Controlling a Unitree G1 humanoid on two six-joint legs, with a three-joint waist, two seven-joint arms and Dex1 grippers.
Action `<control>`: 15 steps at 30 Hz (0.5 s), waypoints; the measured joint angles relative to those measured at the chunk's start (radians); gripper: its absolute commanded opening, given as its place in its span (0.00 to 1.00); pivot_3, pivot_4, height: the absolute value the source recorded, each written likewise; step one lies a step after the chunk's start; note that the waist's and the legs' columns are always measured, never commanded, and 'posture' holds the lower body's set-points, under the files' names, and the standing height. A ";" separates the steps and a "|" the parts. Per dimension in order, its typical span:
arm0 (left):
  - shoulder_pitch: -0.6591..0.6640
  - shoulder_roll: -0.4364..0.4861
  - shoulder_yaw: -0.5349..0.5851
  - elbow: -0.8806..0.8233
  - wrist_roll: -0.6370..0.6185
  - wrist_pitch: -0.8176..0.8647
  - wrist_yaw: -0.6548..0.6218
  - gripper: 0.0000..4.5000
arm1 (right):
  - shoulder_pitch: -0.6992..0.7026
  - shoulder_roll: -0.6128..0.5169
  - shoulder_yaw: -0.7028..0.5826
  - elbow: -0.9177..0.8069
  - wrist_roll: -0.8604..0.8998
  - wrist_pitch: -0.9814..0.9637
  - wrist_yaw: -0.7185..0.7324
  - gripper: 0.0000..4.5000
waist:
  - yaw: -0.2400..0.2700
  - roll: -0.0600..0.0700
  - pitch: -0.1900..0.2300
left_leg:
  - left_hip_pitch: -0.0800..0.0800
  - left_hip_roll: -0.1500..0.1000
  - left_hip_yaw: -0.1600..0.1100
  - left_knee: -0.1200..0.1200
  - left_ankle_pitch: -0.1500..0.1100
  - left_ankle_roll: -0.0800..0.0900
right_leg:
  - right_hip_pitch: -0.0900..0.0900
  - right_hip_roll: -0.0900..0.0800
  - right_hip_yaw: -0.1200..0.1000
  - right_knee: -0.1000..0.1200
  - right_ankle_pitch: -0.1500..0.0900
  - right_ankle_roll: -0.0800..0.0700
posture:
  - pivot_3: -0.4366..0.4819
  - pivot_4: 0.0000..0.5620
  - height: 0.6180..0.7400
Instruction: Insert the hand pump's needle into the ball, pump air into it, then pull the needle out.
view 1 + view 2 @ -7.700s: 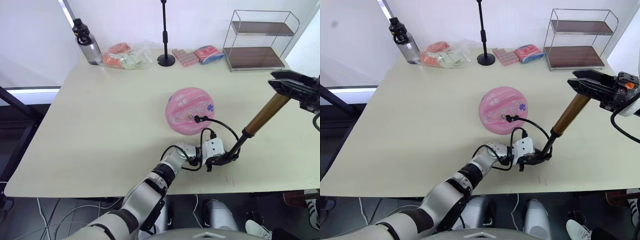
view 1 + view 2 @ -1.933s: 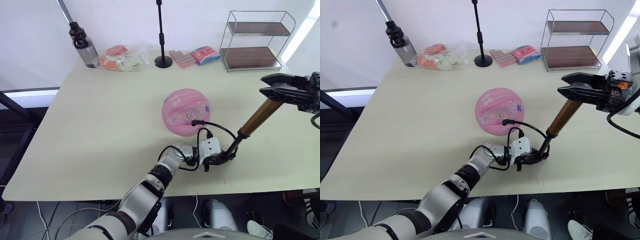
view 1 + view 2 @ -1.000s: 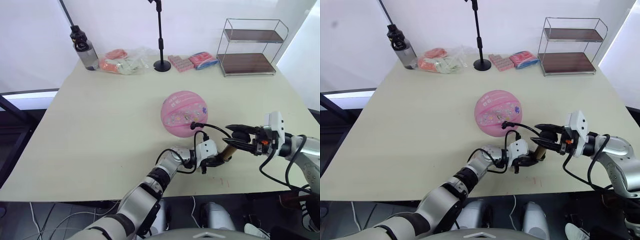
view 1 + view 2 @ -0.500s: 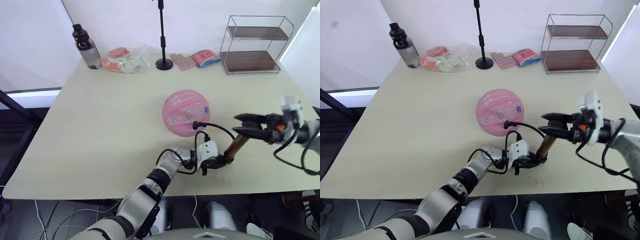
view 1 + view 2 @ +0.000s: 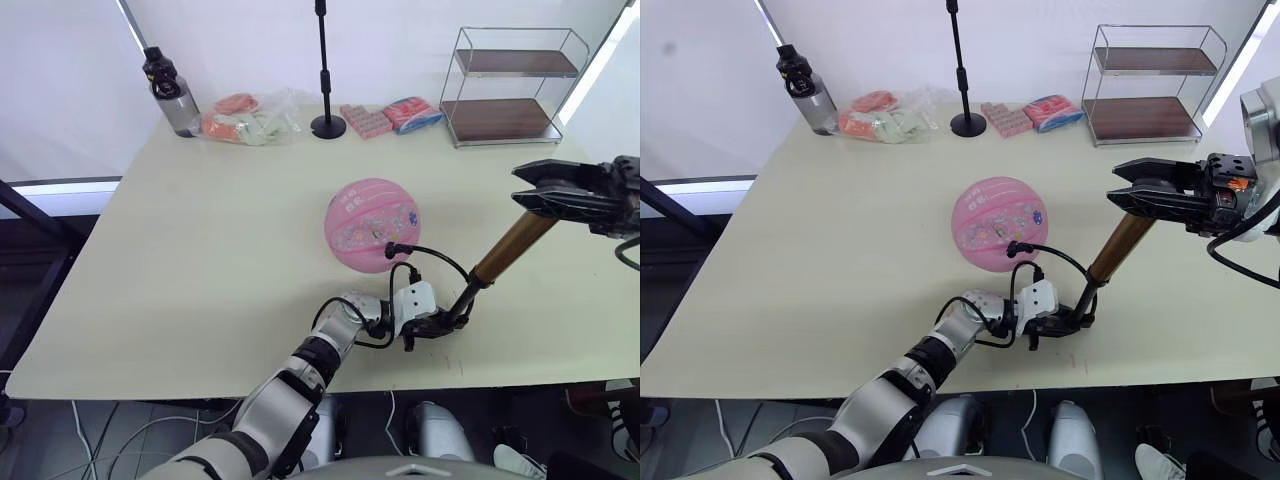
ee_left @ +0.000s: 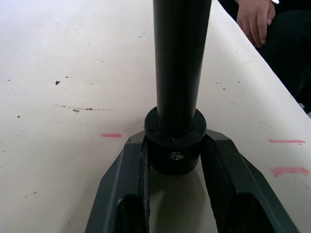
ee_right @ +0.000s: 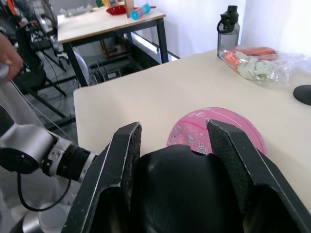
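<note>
My left tool (image 5: 437,322) is clamped on the black base cap of the hand pump (image 5: 497,258), low on the tabletop (image 5: 200,250) near the front edge; in the left wrist view both fingers (image 6: 221,170) flank the cap, touching it. My right tool (image 5: 545,197) is closed around the pump's black handle, up in the air off to my right; in the right wrist view the fingers (image 7: 119,160) sit either side of the handle. Pump is tilted, base down by my left tool, bronze barrel rising toward my right tool.

Thin black hose (image 5: 440,258) loops from the base up and over to the ball (image 5: 370,223). Black fitting (image 5: 392,246) touches the ball's near side; the needle itself is too small to make out. Ball is pink, resting on the tabletop about mid-table, just behind my left tool.

Back edge of the tabletop: water bottle (image 5: 171,90) at left, plastic bag of items (image 5: 245,115), black mic stand (image 5: 327,70), snack packs (image 5: 392,115), wire shelf rack (image 5: 510,85) at right. A person's hand (image 6: 257,19) shows past the tabletop edge in the left wrist view.
</note>
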 measured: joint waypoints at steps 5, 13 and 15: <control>0.015 0.010 0.000 -0.019 0.000 -0.002 -0.008 0.24 | 0.035 0.034 -0.001 -0.058 -0.013 -0.034 0.000 0.37 | -0.002 0.000 0.000 | 0.000 0.000 0.000 0.000 0.000 0.000 | 0.000 0.001 0.000 0.000 0.000 0.000 | 0.48 0.27 1.00; 0.044 0.036 0.000 -0.035 0.000 -0.013 0.003 0.24 | 0.230 0.192 0.158 -0.136 -0.260 -0.277 -0.019 0.37 | -0.012 -0.014 -0.011 | 0.005 0.001 -0.001 0.000 0.000 0.000 | 0.003 0.003 0.002 0.000 -0.001 0.000 | 0.48 0.27 1.00; 0.052 0.041 0.000 -0.042 0.000 -0.013 0.006 0.24 | 0.277 0.233 0.223 -0.135 -0.350 -0.368 -0.025 0.37 | -0.013 -0.016 -0.014 | 0.006 0.001 -0.001 0.000 0.000 0.000 | 0.004 0.004 0.001 0.000 -0.001 0.000 | 0.48 0.27 1.00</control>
